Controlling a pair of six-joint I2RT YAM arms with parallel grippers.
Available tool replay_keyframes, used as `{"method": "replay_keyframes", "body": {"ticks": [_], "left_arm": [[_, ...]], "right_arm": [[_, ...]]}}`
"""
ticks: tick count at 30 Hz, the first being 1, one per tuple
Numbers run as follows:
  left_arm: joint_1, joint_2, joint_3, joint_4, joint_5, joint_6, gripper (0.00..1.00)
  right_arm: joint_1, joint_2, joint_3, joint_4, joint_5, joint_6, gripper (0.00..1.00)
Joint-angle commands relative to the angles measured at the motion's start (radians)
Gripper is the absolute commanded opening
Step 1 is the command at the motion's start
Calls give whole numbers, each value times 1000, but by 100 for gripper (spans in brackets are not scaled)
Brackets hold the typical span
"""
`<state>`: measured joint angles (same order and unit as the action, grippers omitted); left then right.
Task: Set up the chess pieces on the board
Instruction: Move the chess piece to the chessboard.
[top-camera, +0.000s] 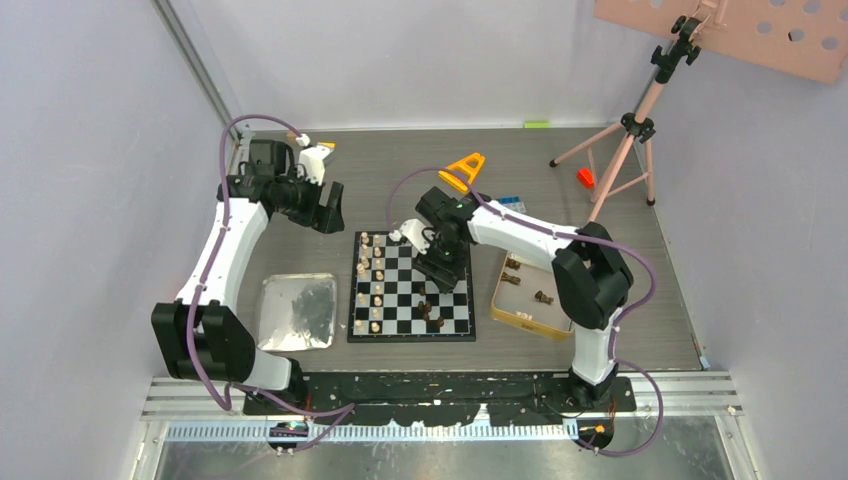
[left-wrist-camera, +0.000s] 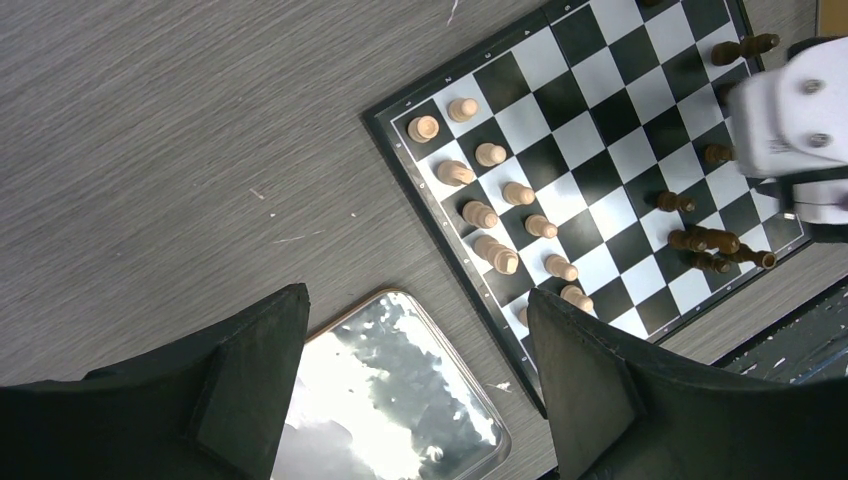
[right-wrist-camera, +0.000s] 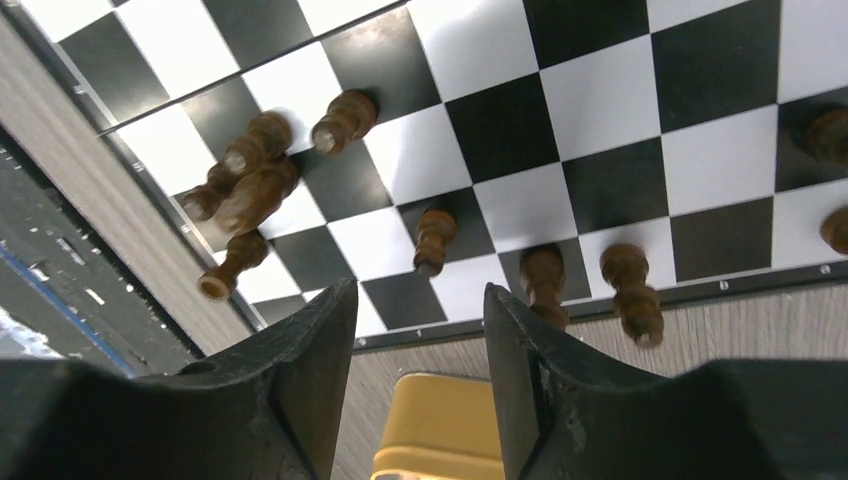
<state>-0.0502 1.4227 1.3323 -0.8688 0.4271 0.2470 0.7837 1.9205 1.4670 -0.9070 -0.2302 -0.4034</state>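
Right claw apart, empty, low over board's right edge (left claw apart too); sideways drift could topple dark pieces.

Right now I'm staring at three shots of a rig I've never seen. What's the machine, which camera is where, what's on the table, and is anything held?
It is two robot arms bolted at the near edge of a table: the left arm and the right arm. The wide picture comes from a fixed camera above and behind them. The other two come from a camera on each wrist, looking past that arm's own two black fingers.

On the table lies a chessboard. Light pieces are lined up along one side and dark pieces are bunched near the opposite edge. A silver tray sits left of the board. A gold-rimmed tin holding a few more dark pieces sits right of it.

Nothing is held. The left fingers and the right fingers stand apart with nothing between them.
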Motion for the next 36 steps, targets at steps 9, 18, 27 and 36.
{"method": "replay_keyframes", "body": {"ticks": [9, 18, 27, 36], "left_arm": [[4, -43, 17, 12, -19, 20, 84], [5, -33, 26, 5, -28, 17, 84], [5, -38, 16, 9, -24, 17, 85], [4, -44, 7, 12, -24, 17, 85]], "right_arm": [[88, -174, -93, 23, -116, -11, 58], [153, -150, -148, 65, -99, -18, 60], [168, -96, -149, 84, -72, -14, 56], [170, -99, -151, 77, -59, -2, 18]]}}
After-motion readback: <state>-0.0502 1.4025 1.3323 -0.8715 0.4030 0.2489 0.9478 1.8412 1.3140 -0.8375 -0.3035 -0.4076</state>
